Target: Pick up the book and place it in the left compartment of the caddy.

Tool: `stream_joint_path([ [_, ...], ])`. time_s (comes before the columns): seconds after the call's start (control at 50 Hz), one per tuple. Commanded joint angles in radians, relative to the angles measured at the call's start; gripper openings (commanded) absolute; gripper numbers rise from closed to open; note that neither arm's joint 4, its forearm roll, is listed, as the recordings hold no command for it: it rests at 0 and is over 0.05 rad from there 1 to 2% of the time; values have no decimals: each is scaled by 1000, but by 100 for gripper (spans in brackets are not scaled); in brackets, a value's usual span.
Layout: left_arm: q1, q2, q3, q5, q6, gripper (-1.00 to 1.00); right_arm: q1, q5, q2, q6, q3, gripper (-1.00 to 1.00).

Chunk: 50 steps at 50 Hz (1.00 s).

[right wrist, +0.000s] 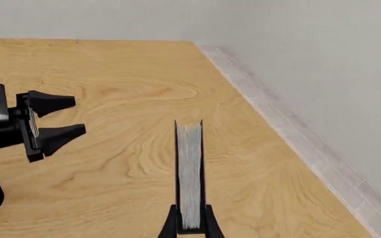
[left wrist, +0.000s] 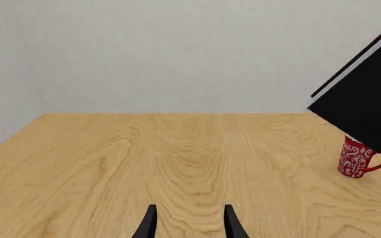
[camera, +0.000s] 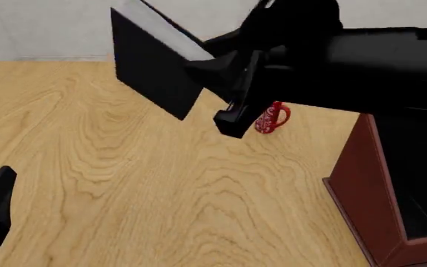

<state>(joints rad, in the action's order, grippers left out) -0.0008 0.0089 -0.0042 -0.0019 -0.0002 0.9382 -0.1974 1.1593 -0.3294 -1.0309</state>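
Pale wood-grain desk fills the scene, backed by a plain light wall. Above it, clear of the surface, the book hangs in the air over the far middle of the desk, tilted, its black cover facing the camera and its white page edge turned up and toward the far side; its long axis slopes down from the far left to the near right. The right gripper pinches the book, one finger pressed on each cover, as the right wrist view shows with the page edge running straight away between them.

Beyond the book's lower corner, a red-and-white mug stands upright near the far right of the desk, handle to the right. At the near right edge sits the caddy, a red-brown box with sloping sides; what shows of its black inside holds nothing visible.

The left gripper hovers low over the near left of the desk, fingers spread apart and holding nothing.
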Motion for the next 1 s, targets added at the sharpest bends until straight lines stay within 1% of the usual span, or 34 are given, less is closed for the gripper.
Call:
stream_joint_path([
  [0.02, 0, 0, 0, 0, 0, 100, -75, -28, -238, 152, 89, -100],
  [0.1, 0, 0, 0, 0, 0, 100, -103, -79, -336, 172, 108, -100],
  [0.14, 0, 0, 0, 0, 0, 100, -106, -82, -365, 183, 125, -100],
  [0.18, 0, 0, 0, 0, 0, 100, -112, -85, -411, 207, 161, -100],
  [0.24, 0, 0, 0, 0, 0, 100, -121, -102, -468, 221, 193, -100],
  [0.3, 0, 0, 0, 0, 0, 100, -157, -150, -553, 238, 216, -100],
  [0.38, 0, 0, 0, 0, 0, 100, -177, -185, -634, 267, 254, -100],
  [0.5, 0, 0, 0, 0, 0, 100, -203, -245, -733, 311, 305, -100],
  [0.6, 0, 0, 0, 0, 0, 100, -207, -291, -802, 336, 337, -100],
  [0.64, 0, 0, 0, 0, 0, 100, -210, -315, -825, 343, 333, -100],
  [0.68, 0, 0, 0, 0, 0, 100, -229, -347, -857, 358, 335, -100],
  [0.74, 0, 0, 0, 0, 0, 100, -261, -421, -915, 387, 332, -100],
  [0.86, 0, 0, 0, 0, 0, 100, -312, -527, -986, 405, 303, -100],
  [0.94, 0, 0, 0, 0, 0, 100, -336, -602, -1039, 417, 278, -100],
  [0.96, 0, 0, 0, 0, -1, 100, -336, -607, -1042, 418, 276, -100],
  [1.0, 0, 0, 0, 0, 0, 100, -353, -678, -1081, 418, 237, -100],
])
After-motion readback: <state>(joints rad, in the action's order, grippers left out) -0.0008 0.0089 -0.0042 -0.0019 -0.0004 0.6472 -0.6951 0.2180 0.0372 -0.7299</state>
